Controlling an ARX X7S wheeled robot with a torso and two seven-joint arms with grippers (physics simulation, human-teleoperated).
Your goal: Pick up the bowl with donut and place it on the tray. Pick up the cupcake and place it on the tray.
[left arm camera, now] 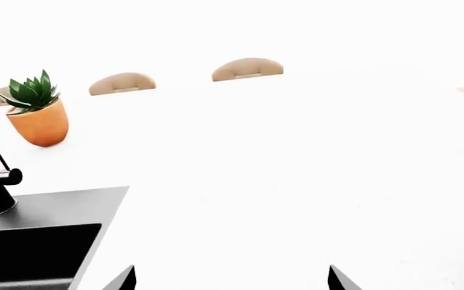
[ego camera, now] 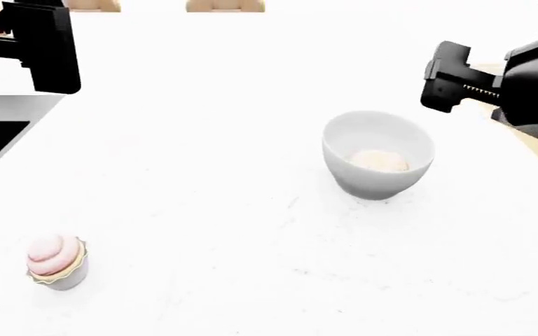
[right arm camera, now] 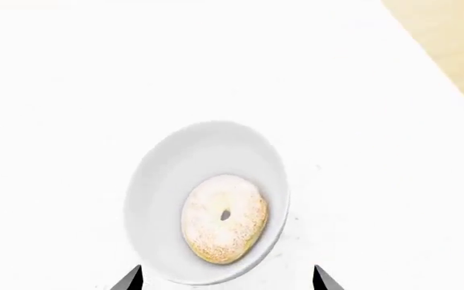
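I can read no text, label, brand, number or sign in any of my views. The bowl (ego camera: 378, 155), the cupcake (ego camera: 56, 262) liner, the plant pot (left arm camera: 40, 123) and the surface (ego camera: 204, 175) all show plain faces, without lettering or marks.

On the white counter (ego camera: 204, 140), the bowl (ego camera: 377, 162) holds the donut (ego camera: 378, 161); the cupcake (ego camera: 56, 262) stands well apart, nearer the left arm's side.
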